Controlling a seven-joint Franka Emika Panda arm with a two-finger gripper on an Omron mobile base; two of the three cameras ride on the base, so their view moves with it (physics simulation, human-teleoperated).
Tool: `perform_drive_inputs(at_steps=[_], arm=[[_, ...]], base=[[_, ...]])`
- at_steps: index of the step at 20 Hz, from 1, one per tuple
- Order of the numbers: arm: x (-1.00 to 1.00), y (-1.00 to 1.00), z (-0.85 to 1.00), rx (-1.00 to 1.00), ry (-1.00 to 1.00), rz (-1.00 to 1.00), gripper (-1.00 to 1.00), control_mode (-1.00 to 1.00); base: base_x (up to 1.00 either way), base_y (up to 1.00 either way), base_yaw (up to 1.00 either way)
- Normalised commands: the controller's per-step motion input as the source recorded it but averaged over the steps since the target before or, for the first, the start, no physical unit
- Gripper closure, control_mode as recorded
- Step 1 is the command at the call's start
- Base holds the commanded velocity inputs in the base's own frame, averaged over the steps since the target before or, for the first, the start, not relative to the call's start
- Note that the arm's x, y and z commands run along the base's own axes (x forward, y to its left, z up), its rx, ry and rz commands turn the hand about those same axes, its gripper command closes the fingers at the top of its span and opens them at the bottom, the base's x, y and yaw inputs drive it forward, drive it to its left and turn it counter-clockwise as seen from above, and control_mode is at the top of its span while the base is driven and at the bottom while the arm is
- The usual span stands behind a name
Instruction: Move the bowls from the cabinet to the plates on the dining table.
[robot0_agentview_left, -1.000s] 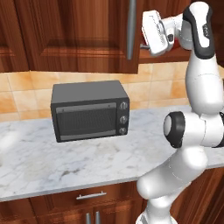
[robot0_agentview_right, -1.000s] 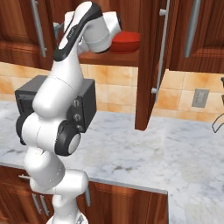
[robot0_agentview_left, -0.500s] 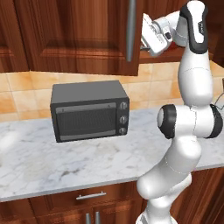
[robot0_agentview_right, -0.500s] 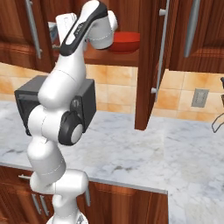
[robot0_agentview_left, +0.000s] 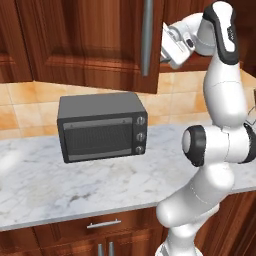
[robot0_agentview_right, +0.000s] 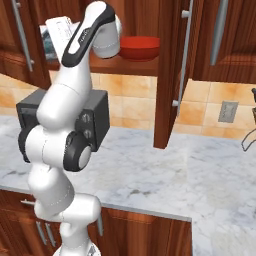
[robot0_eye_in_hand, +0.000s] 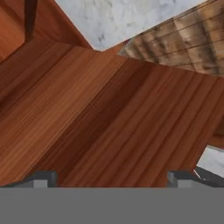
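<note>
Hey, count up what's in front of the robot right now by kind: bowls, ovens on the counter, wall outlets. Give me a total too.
Red bowl on the cabinet shelf: 1
Toaster oven on the counter: 1
Wall outlet: 1
Total: 3
</note>
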Motion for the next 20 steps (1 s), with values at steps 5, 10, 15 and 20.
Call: perform_drive_inputs(at_steps=[5, 10, 15, 20], arm=[[-0.73, 0.35, 0.06, 0.09, -0.09, 0.04, -1.0, -1.0], [-0.77, 0.36, 0.03, 0.07, -0.21, 0.0, -1.0, -1.0], [-0.67, 0.34, 0.0, 0.03, -0.28, 0.0, -1.0, -1.0], [-0.33, 0.41, -0.04, 0.03, -0.24, 0.0, -1.0, -1.0]], base=[[0.0, 0.0, 0.0], [0.0, 0.0, 0.0], [0.0, 0.0, 0.0], [0.0, 0.0, 0.0]])
